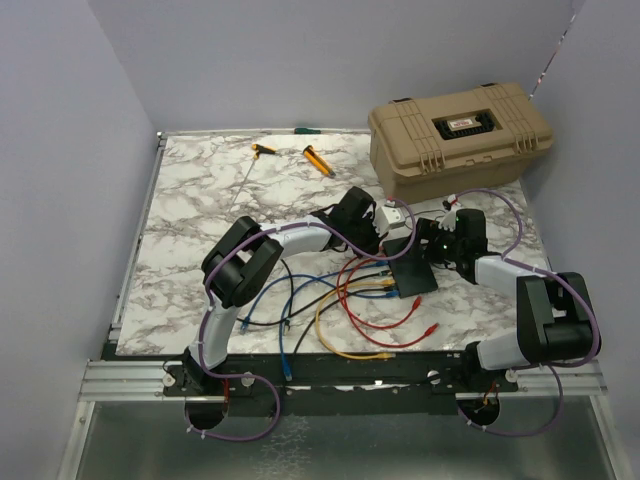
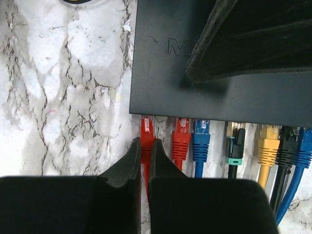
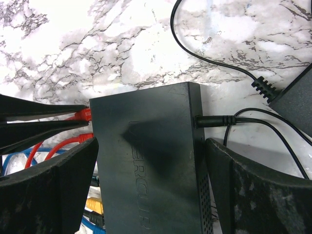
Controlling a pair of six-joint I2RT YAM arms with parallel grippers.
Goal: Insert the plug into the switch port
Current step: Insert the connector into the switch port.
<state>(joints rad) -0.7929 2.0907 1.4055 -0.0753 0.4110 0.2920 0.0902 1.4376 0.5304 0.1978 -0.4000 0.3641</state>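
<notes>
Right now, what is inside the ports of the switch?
Coloured plugs enter the switch along its edge; the left gripper pinches the leftmost red plug. The switch's top covers the ports, so plug depth cannot be seen.

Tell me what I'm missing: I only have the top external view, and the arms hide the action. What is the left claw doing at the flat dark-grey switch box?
Observer: Left wrist view: the left claw is shut on a red network plug, its tip at the end port of the flat matte dark-grey switch box.
Reviewer: Neighbouring ports?
Observer: Filled: a second red plug, then a blue plug.
Reviewer: Right claw?
Observer: Right wrist view: the right claw is open wide, one finger along each long side of the box; contact is unclear.
</notes>
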